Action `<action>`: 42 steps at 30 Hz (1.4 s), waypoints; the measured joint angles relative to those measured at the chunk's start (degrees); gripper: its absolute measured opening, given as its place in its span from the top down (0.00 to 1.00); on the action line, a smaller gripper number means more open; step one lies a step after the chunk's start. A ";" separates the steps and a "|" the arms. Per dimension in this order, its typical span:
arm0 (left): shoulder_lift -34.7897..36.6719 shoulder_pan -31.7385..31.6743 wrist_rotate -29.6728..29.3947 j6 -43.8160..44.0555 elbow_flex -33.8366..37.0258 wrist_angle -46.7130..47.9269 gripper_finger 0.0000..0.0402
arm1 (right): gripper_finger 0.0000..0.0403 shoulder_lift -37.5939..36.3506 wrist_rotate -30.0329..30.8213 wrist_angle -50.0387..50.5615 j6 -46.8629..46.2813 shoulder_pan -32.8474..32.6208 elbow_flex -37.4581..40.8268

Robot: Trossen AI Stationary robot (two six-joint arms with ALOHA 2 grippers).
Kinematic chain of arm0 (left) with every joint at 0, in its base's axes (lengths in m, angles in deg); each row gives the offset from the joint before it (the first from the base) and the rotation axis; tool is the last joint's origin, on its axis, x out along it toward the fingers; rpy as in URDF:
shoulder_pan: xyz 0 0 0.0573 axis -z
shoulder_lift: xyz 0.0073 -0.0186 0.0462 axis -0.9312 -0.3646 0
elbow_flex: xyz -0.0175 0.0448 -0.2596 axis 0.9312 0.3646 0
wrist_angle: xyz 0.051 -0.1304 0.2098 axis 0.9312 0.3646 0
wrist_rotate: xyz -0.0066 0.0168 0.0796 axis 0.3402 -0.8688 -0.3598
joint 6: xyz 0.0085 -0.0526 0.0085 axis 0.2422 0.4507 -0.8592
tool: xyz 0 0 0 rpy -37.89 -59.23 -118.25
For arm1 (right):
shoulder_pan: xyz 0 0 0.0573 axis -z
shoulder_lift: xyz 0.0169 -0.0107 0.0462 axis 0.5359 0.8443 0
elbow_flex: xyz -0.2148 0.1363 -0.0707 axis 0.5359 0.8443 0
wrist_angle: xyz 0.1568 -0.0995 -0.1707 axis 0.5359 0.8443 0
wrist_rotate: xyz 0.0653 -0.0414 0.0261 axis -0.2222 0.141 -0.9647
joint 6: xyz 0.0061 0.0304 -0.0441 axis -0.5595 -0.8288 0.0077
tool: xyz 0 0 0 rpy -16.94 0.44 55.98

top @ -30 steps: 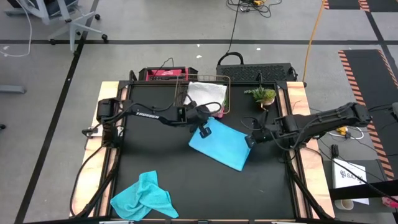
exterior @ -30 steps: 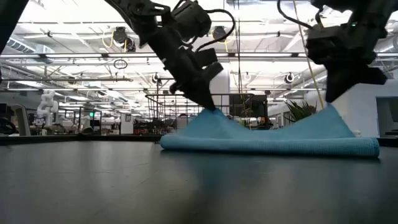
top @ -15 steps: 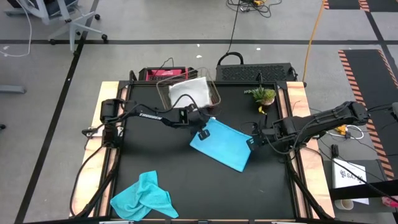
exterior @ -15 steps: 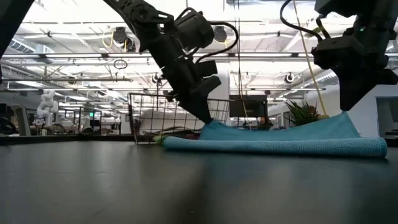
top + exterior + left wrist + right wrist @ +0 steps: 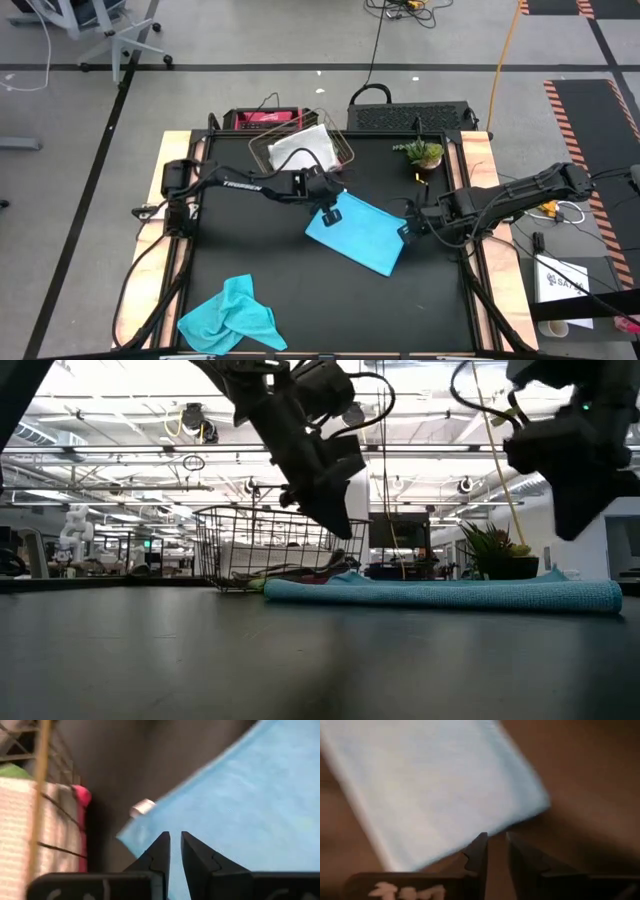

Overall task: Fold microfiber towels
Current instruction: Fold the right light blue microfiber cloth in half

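Note:
A turquoise towel (image 5: 355, 233) lies folded and flat in the middle of the table, a long low strip in the low view (image 5: 440, 594). My left gripper (image 5: 328, 210) hangs just above its far left corner (image 5: 135, 832), fingers slightly apart with nothing between them. My right gripper (image 5: 404, 230) hovers over the towel's right corner (image 5: 530, 800), also narrowly open and empty. Both stand clear of the cloth in the low view. A second turquoise towel (image 5: 230, 318) lies crumpled near the table's front left.
A copper wire basket (image 5: 300, 150) at the far edge holds a light grey towel (image 5: 303, 146); pink (image 5: 82, 796) and green (image 5: 10, 770) cloth show at its side. A small potted plant (image 5: 420, 153) stands at the far right.
Both grippers have let go of the folded towel's two far corners, which stood lifted in peaks and now lie flat. My left gripper is now clear of the cloth. The basket has shifted toward the table's left along the far edge.

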 joint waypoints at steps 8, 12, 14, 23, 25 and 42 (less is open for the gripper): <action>0.00 6.79 2.38 4.42 -0.93 5.54 0.88 | 0.92 4.27 -0.98 -20.28 2.35 -2.83 0.00; 0.68 11.22 0.50 8.48 -0.93 8.43 0.88 | 0.99 11.44 -1.19 -27.41 3.39 -5.33 0.00; 0.90 12.74 -0.32 11.38 -1.01 8.44 0.88 | 0.98 15.41 -2.68 -32.10 3.16 -6.19 0.00; 1.54 15.79 1.22 20.57 -0.93 11.44 0.88 | 1.00 30.06 -2.41 -39.85 4.74 -8.70 -0.12; 2.01 16.22 1.28 21.50 -0.96 11.58 0.88 | 1.00 31.29 -2.60 -40.60 5.12 -9.20 -0.22; 2.64 19.00 2.25 26.53 -0.75 5.27 0.88 | 1.00 25.34 -13.24 -40.59 4.87 -24.79 0.24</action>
